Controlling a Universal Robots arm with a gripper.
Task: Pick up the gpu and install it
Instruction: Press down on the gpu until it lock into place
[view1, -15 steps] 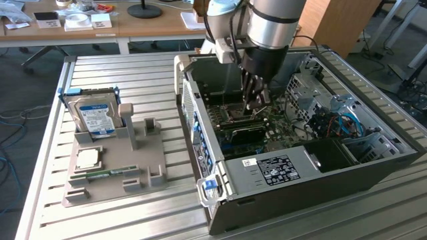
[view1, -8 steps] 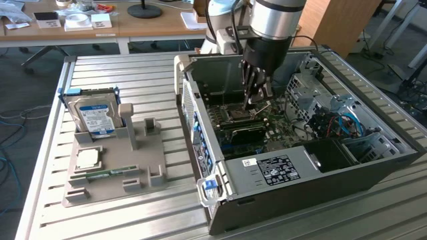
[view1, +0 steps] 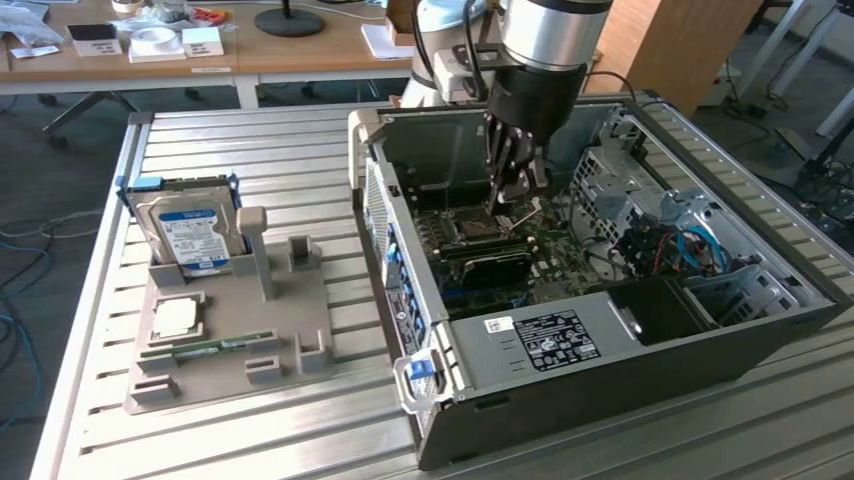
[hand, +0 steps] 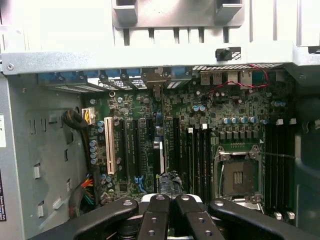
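Item: open computer case (view1: 627, 330) lying on a slatted metal table (view1: 267, 140), motherboard (view1: 534, 250) exposed; the gripper (view1: 514, 205) is lowered inside the case above the board, jaws closed, with the gpu (view1: 494, 262) seated edge-on in the slots just below the fingers, a black card beside the empty processor socket (hand: 237, 175). Item: grey parts holder (view1: 227, 340) at the exterior view's left, carrying a silver hard drive (view1: 187, 230) with blue label, a processor chip (view1: 176, 318) and a narrow green memory stick (view1: 214, 348).

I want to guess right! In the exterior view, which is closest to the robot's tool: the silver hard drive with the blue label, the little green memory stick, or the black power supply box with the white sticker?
1. Black power supply box, inside the case.
2. Silver hard drive, upright in the holder.
3. Green memory stick, flat on the holder.
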